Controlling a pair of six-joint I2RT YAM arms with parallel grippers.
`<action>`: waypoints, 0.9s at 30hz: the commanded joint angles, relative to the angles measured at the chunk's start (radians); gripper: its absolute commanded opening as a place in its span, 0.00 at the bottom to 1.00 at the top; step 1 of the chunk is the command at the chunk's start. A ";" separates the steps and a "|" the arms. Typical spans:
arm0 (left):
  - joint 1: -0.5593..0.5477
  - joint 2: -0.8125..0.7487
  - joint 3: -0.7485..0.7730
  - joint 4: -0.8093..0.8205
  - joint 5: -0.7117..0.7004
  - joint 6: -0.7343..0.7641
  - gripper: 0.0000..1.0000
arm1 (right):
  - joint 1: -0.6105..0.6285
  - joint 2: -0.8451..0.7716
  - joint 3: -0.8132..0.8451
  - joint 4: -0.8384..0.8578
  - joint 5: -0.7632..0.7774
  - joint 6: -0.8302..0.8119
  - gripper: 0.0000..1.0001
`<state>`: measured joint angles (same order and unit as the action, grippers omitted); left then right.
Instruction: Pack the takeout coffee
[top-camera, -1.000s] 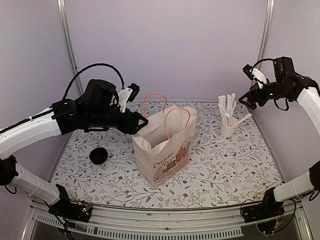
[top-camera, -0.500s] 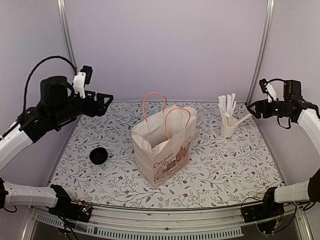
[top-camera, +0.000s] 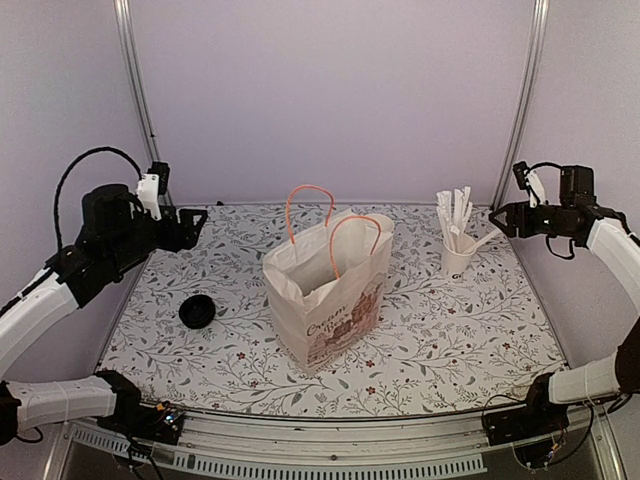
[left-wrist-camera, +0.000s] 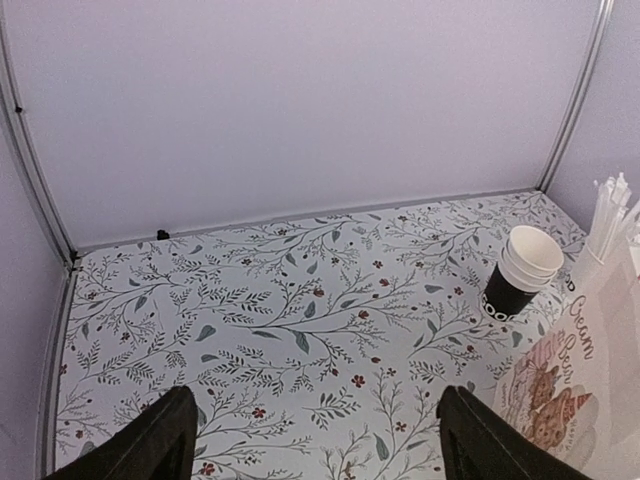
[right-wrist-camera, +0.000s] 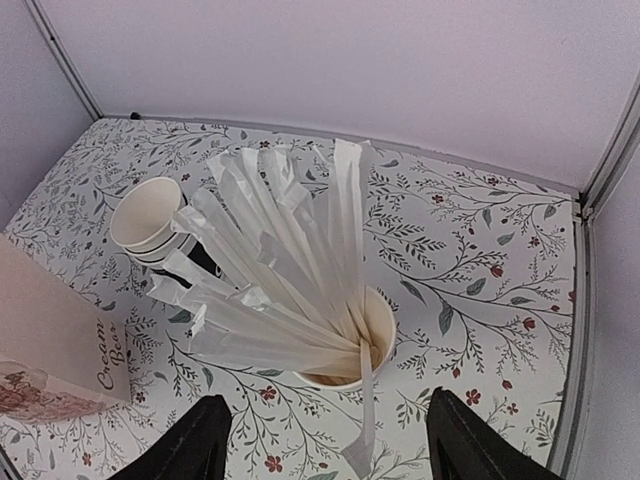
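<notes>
Two grippers, mine, both spread wide: left gripper (left-wrist-camera: 315, 402), right gripper (right-wrist-camera: 327, 400). Floral-print worktop (top-camera: 450, 330), pale lilac walls (top-camera: 330, 90). A printed paper bag (top-camera: 335, 300) stands mid-worktop, mouth open; takeout coffee cups stand stacked behind it.

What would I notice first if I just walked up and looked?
A paper bag with orange handles stands open in the middle of the flowery table. To its right, near the back, a white cup bristles with paper-wrapped sticks. A small black lid lies alone on the left.
</notes>
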<state>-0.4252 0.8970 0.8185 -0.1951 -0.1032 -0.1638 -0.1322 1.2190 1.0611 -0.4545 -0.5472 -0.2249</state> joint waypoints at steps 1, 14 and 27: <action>0.014 0.034 0.010 0.026 0.059 0.020 0.85 | -0.004 0.007 -0.033 0.043 0.021 0.016 0.68; 0.015 0.038 0.006 0.032 0.092 0.021 0.84 | -0.004 0.037 -0.066 0.056 0.047 0.011 0.42; 0.014 0.046 0.004 0.038 0.136 0.016 0.82 | -0.004 0.030 -0.073 0.060 0.056 0.011 0.18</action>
<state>-0.4225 0.9413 0.8185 -0.1833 0.0113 -0.1562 -0.1322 1.2591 0.9897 -0.4133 -0.5026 -0.2203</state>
